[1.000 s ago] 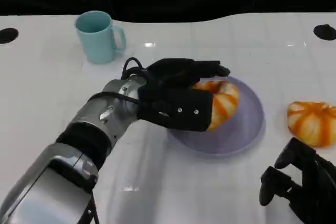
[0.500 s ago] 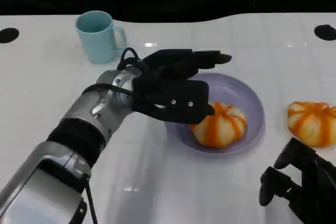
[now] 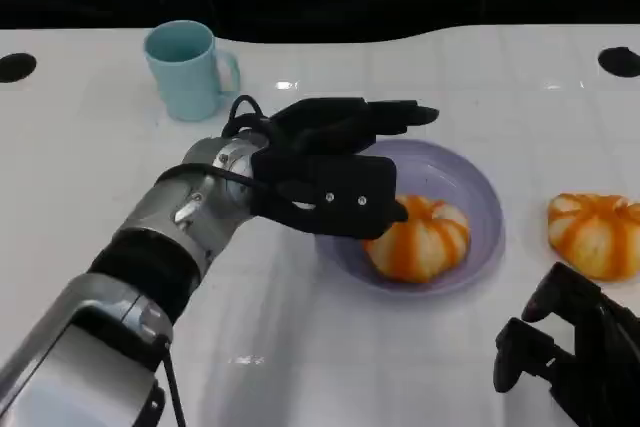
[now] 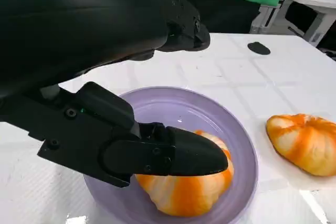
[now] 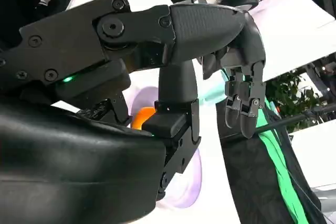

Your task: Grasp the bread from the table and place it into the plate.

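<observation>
White glossy worktop [image 3: 300,347], dark background behind. We see one bread [image 3: 420,237] lying inside purple plate [image 3: 480,197]; second bread [image 3: 595,234] on worktop, well apart to right. Left hand [image 3: 335,167] hovers over plate, fingers apart, holding nothing. Right hand [image 3: 575,357] low near edge, fingers curled, holding nothing. We judge bread light, soft, easily dented; take it gently across its rounded sides.

Orange-striped bread [image 3: 420,244] lies inside the lilac plate [image 3: 485,209], toward its near rim.
</observation>
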`<state>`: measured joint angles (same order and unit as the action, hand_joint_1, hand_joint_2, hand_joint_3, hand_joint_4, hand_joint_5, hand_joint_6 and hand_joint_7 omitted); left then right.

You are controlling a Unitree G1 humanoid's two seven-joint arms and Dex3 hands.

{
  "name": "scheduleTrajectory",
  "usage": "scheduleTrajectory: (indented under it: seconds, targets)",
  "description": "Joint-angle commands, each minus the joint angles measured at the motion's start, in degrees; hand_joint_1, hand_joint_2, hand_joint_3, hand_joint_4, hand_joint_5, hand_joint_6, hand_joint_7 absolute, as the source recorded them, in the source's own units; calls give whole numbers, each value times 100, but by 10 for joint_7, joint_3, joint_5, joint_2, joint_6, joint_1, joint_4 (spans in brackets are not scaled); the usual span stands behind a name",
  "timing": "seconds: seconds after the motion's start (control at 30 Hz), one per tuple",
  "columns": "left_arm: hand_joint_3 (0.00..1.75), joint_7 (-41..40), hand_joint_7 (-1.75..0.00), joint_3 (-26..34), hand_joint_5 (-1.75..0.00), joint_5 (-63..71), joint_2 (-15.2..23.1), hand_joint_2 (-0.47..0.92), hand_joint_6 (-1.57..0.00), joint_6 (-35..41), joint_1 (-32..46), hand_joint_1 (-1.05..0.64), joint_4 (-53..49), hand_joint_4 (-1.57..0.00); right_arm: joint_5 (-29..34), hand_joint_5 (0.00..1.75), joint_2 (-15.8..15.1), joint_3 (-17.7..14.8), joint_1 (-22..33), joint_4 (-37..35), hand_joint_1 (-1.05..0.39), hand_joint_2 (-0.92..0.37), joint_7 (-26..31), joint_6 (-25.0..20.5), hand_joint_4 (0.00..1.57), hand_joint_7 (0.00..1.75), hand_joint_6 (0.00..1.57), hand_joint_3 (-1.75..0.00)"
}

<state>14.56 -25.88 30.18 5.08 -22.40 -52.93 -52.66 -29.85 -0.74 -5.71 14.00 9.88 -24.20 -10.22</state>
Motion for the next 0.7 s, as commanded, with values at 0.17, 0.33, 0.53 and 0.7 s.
scheduleTrajectory:
  seconds: [0.17,0.33,0.53,0.7]
  targets:
    - [42,8,-6,3,-23,-7,9,92,-12,2,3,-96,8,0,-2,175,-6,-4,2,7,-58,-92,2,-1,74,159,59,-37]
    - [42,21,-6,15,-24,-24,20,92,-12,-4,18,-96,31,-1,0,175,-7,-3,1,5,-58,-92,1,2,74,159,59,-38]
    - [25,87,-21,212,-81,-421,10,92,-56,13,372,-60,373,-48,8,175,3,8,-2,2,-58,-92,2,14,74,160,59,-39]
    - [22,96,-28,227,-103,-526,-19,92,-67,92,445,-62,458,-53,6,175,3,6,-1,4,-59,-92,2,10,74,160,58,-39]
